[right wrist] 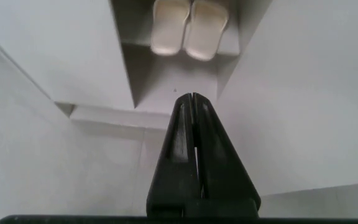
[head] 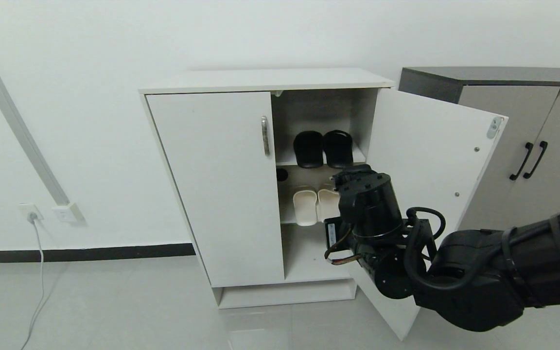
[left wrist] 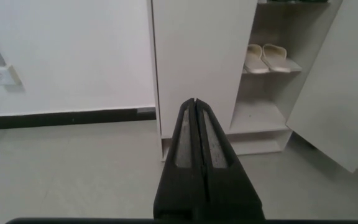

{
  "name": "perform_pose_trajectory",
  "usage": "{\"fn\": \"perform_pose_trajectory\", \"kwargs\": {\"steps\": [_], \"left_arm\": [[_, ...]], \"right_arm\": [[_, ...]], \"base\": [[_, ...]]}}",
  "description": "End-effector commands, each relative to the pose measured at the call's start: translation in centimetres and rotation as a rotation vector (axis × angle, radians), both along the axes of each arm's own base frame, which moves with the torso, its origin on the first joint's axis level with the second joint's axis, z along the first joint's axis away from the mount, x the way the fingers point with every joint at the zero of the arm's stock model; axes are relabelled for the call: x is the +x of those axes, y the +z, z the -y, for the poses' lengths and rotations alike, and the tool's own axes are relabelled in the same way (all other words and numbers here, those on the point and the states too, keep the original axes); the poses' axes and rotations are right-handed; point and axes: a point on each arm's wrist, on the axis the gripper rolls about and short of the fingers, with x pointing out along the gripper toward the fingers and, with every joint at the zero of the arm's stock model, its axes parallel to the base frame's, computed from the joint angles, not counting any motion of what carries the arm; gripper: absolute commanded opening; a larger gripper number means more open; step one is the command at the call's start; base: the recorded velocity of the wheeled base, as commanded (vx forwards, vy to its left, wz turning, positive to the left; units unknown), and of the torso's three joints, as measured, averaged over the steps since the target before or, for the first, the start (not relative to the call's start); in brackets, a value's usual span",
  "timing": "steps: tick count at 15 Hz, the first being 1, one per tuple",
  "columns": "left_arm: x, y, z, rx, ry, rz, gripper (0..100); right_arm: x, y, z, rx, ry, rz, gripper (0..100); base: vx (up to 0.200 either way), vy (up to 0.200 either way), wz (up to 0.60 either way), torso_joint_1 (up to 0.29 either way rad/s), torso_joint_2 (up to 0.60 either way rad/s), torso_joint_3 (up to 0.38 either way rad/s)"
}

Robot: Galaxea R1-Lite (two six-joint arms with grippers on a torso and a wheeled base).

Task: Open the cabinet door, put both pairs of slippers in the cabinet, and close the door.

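The white cabinet point(head: 260, 80) stands against the wall with its right door point(head: 426, 160) swung open and its left door point(head: 221, 184) closed. A black pair of slippers point(head: 323, 148) sits on the upper shelf. A white pair of slippers point(head: 311, 206) sits on the middle shelf, also seen as the white slippers point(left wrist: 271, 57) and white slippers point(right wrist: 188, 25). My right gripper point(right wrist: 192, 96) is shut and empty, held in front of the open compartment near the lower shelf and beside the open door point(right wrist: 309, 93). My left gripper point(left wrist: 194, 101) is shut and empty, low over the floor and short of the cabinet.
A grey cabinet point(head: 528, 146) with black handles stands right behind the open door. A wall socket with a hanging cable point(head: 31, 212) is at the left. Bare tiled floor point(head: 114, 301) lies before the cabinet. A metal handle point(head: 265, 135) is on the closed door.
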Motion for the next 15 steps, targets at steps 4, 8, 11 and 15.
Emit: {"fn": "perform_pose_trajectory", "kwargs": {"steps": [4, 8, 11, 15], "left_arm": [[0.02, -0.03, 0.0, 0.0, 0.001, -0.003, 0], [0.01, 0.01, 0.0, 0.0, 0.001, -0.001, 0], [0.02, -0.03, 0.0, 0.0, 0.001, -0.003, 0], [0.02, -0.03, 0.0, 0.0, 0.001, -0.003, 0]], "right_arm": [[-0.12, -0.07, 0.05, -0.005, 0.001, -0.003, 0], [-0.08, 0.01, 0.1, -0.001, -0.001, 0.0, 0], [0.02, -0.04, 0.15, 0.0, -0.003, -0.001, 0], [0.08, -0.32, 0.17, -0.003, -0.004, -0.002, 0]], "base": [[0.0, 0.0, 0.0, 0.067, -0.44, -0.354], [0.0, 0.0, 0.0, 0.123, -0.45, -0.338], [0.0, 0.0, 0.0, 0.149, -0.47, -0.321], [0.0, 0.0, 0.0, 0.176, -0.49, -0.32]]}}
